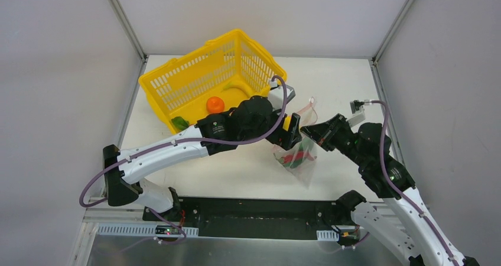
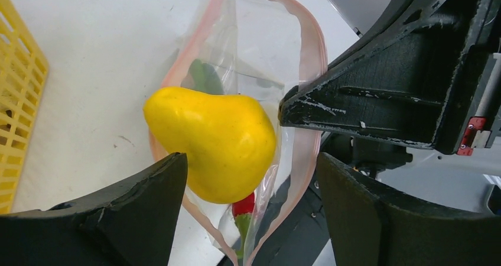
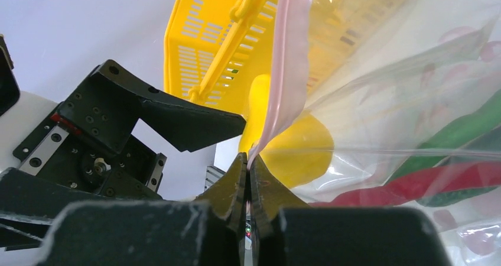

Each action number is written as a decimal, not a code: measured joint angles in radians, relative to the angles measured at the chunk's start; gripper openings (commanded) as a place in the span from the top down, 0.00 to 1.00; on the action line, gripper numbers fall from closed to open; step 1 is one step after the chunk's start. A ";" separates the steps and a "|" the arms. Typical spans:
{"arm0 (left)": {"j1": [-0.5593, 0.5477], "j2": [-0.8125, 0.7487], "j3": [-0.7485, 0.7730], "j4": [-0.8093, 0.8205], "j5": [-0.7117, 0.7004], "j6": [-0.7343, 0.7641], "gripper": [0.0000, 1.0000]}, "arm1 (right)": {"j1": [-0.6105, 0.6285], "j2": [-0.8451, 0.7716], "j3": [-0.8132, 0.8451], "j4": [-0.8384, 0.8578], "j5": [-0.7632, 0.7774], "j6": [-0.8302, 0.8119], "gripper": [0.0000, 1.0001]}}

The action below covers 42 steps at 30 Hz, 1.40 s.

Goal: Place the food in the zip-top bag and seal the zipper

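The zip-top bag hangs open between both grippers, above the table. My right gripper is shut on the bag's pink zipper and holds that edge up. My left gripper is open over the bag's mouth. A yellow pear sits in the mouth, against the left finger and well apart from the right one. A red chili and a green pepper lie inside the bag. An orange fruit, a banana and a green pepper lie in the basket.
The yellow plastic basket stands upright at the back left, its opening facing up. Grey walls close the table on the left, right and back. Both wrists crowd together around the bag right of centre.
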 measured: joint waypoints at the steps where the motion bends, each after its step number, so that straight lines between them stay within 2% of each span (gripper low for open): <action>1: 0.000 0.003 0.000 0.000 0.008 0.000 0.26 | 0.000 0.000 0.000 0.000 0.000 0.000 0.97; 5: 0.000 0.016 0.008 -0.009 0.037 0.002 0.47 | 0.000 0.000 0.000 0.000 0.002 0.000 0.97; 9: 0.000 0.041 0.037 -0.013 0.077 0.009 0.56 | 0.000 0.000 0.000 0.000 0.005 0.000 0.97; 11: 0.000 0.048 0.042 -0.013 0.095 0.011 0.57 | 0.000 0.000 0.000 0.004 0.004 0.000 0.97; 18: 0.000 0.061 0.044 -0.013 0.128 0.020 0.54 | 0.000 -0.001 0.000 0.013 0.005 -0.001 0.97; 21: 0.000 0.066 0.044 -0.013 0.137 0.019 0.42 | 0.000 -0.007 -0.004 0.014 0.014 0.000 0.97; 25: 0.000 0.043 0.009 0.024 0.139 0.020 0.33 | 0.000 -0.013 -0.004 0.014 0.031 -0.004 0.97; 30: 0.000 -0.037 -0.017 0.033 0.137 0.029 0.32 | 0.000 -0.014 -0.004 0.014 0.033 -0.026 0.97; 33: 0.000 -0.096 -0.019 0.034 0.101 0.042 0.29 | 0.000 -0.010 -0.004 0.012 0.032 -0.046 0.97; 37: 0.000 -0.145 -0.021 0.010 -0.002 0.061 0.21 | 0.000 0.013 0.003 -0.008 0.025 -0.076 0.97; 42: 0.002 -0.078 0.023 -0.089 -0.092 0.070 0.21 | 0.000 0.048 0.027 -0.035 0.003 -0.112 0.97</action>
